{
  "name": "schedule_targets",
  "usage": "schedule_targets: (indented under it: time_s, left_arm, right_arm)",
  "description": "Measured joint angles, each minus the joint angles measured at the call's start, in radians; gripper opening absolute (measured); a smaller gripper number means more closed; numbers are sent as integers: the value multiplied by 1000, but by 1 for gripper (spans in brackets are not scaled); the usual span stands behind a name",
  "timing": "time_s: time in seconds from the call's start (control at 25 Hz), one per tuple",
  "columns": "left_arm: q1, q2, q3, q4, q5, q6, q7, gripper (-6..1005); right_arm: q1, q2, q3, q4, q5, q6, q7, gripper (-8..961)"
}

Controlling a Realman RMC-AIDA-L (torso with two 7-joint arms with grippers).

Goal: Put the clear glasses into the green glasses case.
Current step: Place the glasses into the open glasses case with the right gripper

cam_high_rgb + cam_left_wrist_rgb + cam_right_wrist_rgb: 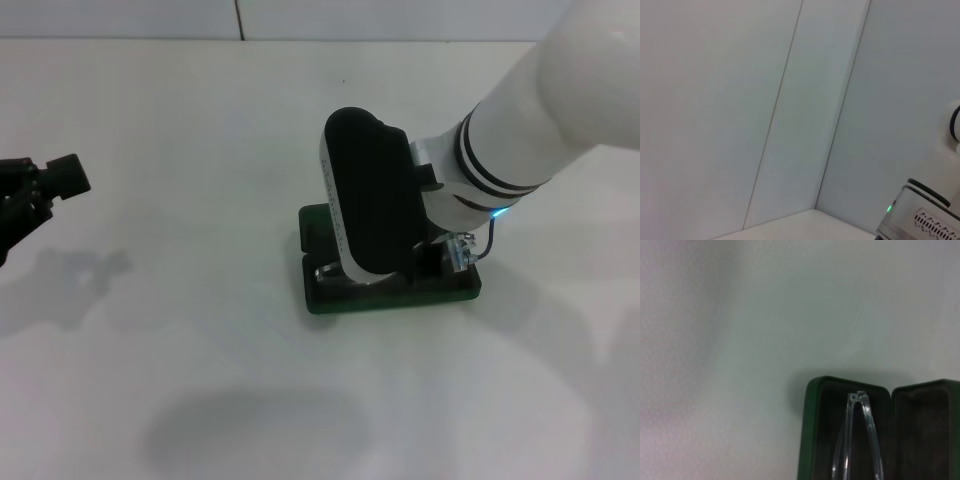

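The right arm blocks the green glasses case from above — table around it lies open.

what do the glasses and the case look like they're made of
The clear glasses look like colourless transparent plastic: the dark lining shows through the glossy arms. The green glasses case seems to have a matte dark green shell, possibly leatherette or coated plastic, with a soft-looking dark greyish lining. The right gripper hangs over it; the left is parked aside.
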State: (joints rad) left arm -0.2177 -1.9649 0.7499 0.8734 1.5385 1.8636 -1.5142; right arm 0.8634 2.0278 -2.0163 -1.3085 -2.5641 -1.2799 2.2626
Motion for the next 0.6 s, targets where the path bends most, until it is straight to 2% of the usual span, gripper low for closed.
schedule_targets:
  time_s: [0.6]
  left_arm:
    - [3, -2, 0, -1, 0, 0, 3, 44]
  right_arm:
    - [-12, 0, -11, -2, -5, 16, 0, 78]
